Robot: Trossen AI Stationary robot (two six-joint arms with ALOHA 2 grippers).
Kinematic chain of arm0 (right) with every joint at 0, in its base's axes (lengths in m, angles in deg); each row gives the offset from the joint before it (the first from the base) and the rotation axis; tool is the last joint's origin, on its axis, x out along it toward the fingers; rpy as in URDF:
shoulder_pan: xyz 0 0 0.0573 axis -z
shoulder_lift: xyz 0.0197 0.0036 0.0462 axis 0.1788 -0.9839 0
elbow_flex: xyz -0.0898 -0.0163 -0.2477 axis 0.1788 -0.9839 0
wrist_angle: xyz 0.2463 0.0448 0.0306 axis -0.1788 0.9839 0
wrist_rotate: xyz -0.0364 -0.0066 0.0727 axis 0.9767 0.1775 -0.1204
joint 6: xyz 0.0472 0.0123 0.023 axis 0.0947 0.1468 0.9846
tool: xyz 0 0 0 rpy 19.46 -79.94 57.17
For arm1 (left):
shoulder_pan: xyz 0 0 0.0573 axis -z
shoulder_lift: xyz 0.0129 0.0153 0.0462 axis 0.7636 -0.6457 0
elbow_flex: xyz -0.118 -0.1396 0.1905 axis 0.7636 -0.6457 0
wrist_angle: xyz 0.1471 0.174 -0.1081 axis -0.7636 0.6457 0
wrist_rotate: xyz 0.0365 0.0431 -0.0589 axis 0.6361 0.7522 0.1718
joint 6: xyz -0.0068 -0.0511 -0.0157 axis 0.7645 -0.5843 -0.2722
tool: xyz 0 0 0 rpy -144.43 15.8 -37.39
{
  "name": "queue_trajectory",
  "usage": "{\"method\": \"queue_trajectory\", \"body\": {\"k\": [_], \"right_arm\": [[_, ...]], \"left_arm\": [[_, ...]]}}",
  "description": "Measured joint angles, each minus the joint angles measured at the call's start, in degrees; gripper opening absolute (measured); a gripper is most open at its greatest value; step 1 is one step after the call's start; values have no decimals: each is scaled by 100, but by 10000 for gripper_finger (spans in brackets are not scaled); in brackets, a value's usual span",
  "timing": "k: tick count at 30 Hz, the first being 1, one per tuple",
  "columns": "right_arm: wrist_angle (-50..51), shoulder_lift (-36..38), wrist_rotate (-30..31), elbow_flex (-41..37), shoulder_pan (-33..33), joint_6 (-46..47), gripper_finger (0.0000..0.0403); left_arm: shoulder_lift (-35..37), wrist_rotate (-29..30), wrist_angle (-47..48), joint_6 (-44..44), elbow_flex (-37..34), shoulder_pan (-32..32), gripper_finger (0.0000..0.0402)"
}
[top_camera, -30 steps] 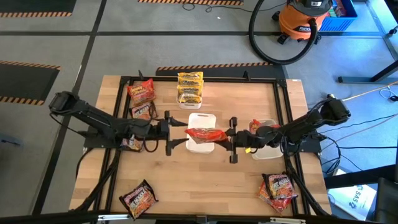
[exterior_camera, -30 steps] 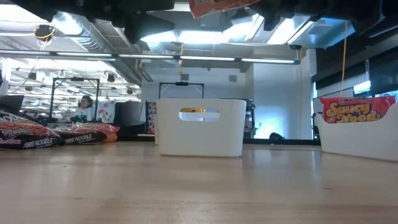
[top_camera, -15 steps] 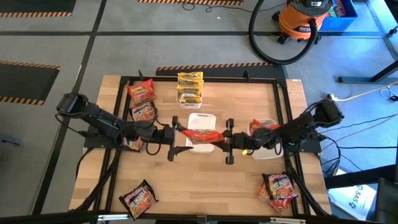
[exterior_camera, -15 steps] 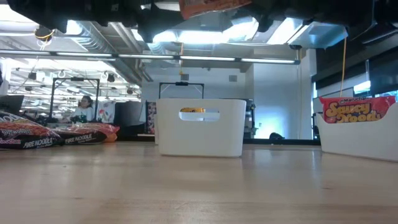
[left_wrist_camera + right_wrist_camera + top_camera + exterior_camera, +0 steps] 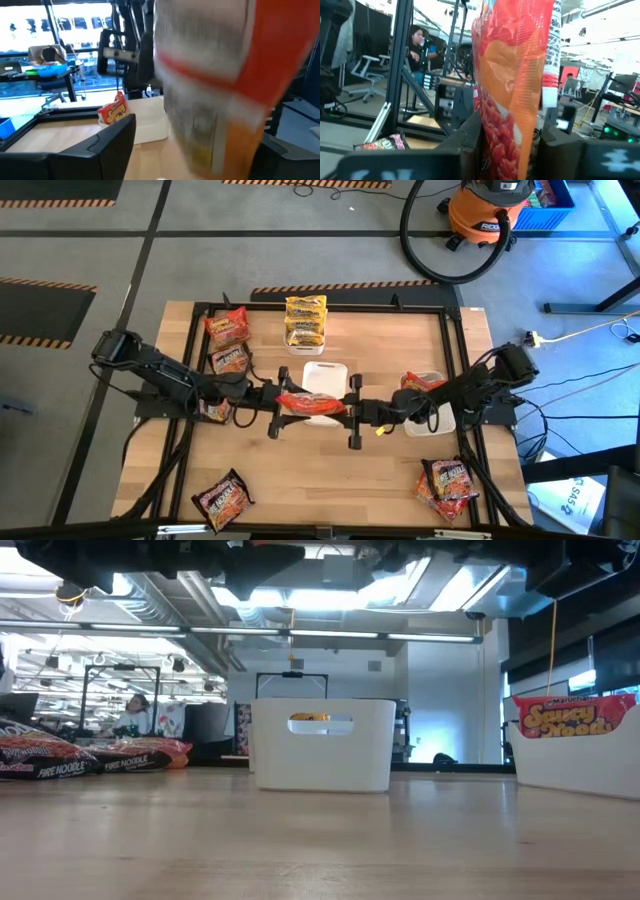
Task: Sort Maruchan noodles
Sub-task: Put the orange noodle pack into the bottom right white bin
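Glossy, crinkly orange plastic packet [image 5: 512, 85] sits pinched between matt black fingers [image 5: 470, 135]. Below them the table [image 5: 330, 480] shows pale, smooth wood grain, and the white tray [image 5: 322, 744] looks like matt, smooth plastic.

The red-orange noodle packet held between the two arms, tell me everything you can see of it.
The red-orange crinkly plastic noodle packet hangs in the air over the near edge of the white rectangular tray at mid-table. The right tool pinches one end, and the left tool's open fingers are around the other. It is flat, glossy, with a lighter band.
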Motion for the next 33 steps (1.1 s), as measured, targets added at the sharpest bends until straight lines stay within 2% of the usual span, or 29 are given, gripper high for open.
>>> {"method": "queue_trajectory", "body": {"k": [10,15,20,26,30,33], "right_arm": [[22,-192,147,110,2,-22,77],[181,-157,384,110,-1,-28,98],[894,174,1149,110,-208,-51,161],[2442,822,2603,108,-680,-125,240],[3159,1097,3375,108,-1010,-129,269],[3295,1139,3820,108,-1194,-130,279]], "left_arm": [[0,-15,-46,149,0,2,166],[0,2,26,254,0,1,120],[9,177,280,299,0,0,95],[17,678,778,383,4,0,87],[17,1213,1212,409,4,0,86],[17,1561,1506,415,4,0,86]]}}
